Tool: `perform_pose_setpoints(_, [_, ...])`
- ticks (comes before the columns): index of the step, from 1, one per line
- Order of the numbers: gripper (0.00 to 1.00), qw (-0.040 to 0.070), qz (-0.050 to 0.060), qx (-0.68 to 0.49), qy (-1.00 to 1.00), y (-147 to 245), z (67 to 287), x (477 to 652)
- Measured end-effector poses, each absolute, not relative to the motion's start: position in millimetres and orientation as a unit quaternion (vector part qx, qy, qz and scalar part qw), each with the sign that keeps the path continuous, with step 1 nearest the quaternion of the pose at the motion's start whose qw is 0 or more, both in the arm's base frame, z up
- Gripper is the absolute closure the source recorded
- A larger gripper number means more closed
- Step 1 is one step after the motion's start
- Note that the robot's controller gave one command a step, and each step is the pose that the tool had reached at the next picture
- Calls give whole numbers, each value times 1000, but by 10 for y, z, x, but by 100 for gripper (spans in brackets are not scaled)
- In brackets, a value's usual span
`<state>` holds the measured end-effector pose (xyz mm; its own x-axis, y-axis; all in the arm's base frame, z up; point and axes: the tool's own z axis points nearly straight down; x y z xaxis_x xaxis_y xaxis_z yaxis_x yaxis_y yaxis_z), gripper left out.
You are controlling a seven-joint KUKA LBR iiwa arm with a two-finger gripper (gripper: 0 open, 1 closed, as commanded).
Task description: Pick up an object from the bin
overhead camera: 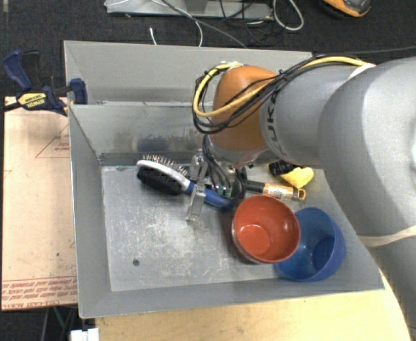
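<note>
Hand hangs low at the back of the bin, a little left of the middle, under the orange cover on the wrist of the arm. Yellow and black cables loop round the cover's left side. The hand is right over the brush, which lies on the bin floor close to the back wall: its black head with pale bristles points left, and its white and blue handle runs right and passes beneath the hand. The hand's metal parts appear to meet the brush where head and handle join, but the wrist hides much of them, so I cannot tell how far open the hand is, nor whether it has hold of the brush. Just right of the hand, touching the handle's blue end, stands a red bowl, upright, and it overlaps a blue bowl on its right. Behind the red bowl lies a marker with an orange band, and behind that, partly under the arm, a yellow thing with a black part. The left and front of the bin floor are bare metal.
</note>
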<state>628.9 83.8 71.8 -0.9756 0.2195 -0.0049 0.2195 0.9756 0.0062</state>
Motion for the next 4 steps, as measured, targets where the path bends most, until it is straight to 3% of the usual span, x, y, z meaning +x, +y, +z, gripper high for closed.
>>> perform_pose_setpoints(1, [0,7,5,77,997,1138,934,6093])
perform_pose_setpoints(2, [100,4,3,111,994,869,877,6247])
perform_pose_setpoints(3, [100,4,3,111,994,869,877,6247])
perform_pose_setpoints(4, [100,6,4,118,993,881,706,6337])
